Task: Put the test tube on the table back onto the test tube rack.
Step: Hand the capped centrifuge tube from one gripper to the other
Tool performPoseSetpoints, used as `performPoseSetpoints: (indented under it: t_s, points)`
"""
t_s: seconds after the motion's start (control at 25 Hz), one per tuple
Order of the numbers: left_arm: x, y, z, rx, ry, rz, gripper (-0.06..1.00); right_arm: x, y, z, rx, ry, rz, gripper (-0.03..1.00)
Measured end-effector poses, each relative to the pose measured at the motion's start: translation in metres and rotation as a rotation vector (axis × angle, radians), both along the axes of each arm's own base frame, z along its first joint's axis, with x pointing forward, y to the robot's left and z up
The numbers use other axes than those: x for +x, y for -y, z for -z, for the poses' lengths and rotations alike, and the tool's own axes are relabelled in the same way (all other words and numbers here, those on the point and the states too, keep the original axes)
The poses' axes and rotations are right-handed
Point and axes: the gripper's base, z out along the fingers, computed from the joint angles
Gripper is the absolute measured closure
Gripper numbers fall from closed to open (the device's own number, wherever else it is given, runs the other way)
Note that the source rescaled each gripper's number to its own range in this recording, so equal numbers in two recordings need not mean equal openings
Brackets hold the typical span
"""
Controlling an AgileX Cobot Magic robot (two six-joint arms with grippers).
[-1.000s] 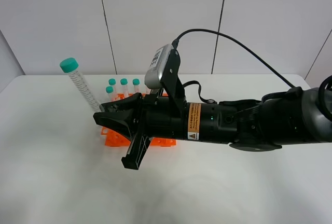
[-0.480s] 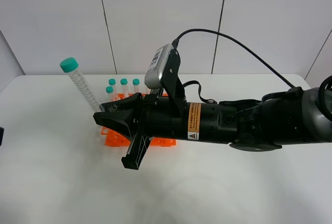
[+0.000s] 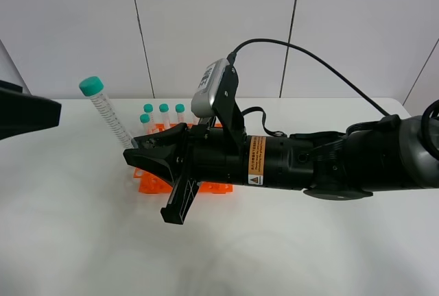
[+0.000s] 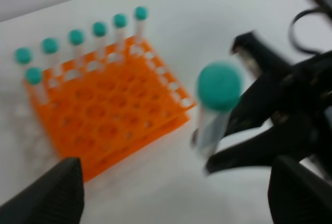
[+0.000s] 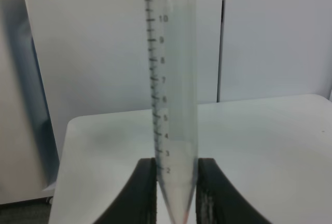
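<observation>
Right pincer [image 3: 133,149] level, clamped on test tube [image 3: 110,119] tip; left pincer [image 4: 174,198] spread wide, empty

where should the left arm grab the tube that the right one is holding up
Take the clear body of the test tube just under its teal cap, coming from the left of the high view, jaws across the tube. The right gripper pinches only the tapered tip, so the tilted upper length stands free.

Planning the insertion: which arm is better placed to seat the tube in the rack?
Left. The right gripper grips the test tube by its tip, cap up, near the test tube rack; the left gripper is open, empty.
</observation>
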Motion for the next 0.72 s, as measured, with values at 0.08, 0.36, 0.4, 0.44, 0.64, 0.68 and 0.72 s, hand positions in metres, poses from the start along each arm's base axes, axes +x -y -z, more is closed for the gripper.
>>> performPoseSetpoints:
  t_s: [0.08,0.36,0.4,0.44,0.64,0.68,0.72]
  points:
    - [0.006,0.006,-0.004,-0.027,-0.006,0.031,-0.02,0.0,0.0,0.0,0.0,0.0,0.0,0.97]
    - [0.023,0.019,-0.002,-0.057,-0.028,0.121,-0.02,0.0,0.0,0.0,0.0,0.0,-0.001,0.97]
    - [0.025,0.02,-0.001,-0.06,-0.028,0.125,-0.02,0.0,0.0,0.0,0.0,0.0,-0.001,0.97]
    - [0.026,0.021,-0.001,-0.062,-0.025,0.127,-0.02,0.0,0.0,0.0,0.0,0.0,-0.001,0.97]
    - [0.029,0.021,-0.005,-0.073,0.02,0.118,-0.02,0.0,0.0,0.0,-0.001,0.001,-0.001,0.97]
    - [0.029,0.021,-0.006,-0.074,0.024,0.115,-0.02,0.0,0.0,0.0,-0.001,0.001,-0.002,0.97]
    - [0.029,0.021,-0.006,-0.075,0.026,0.114,-0.02,0.0,0.0,0.0,-0.002,0.002,-0.003,0.97]
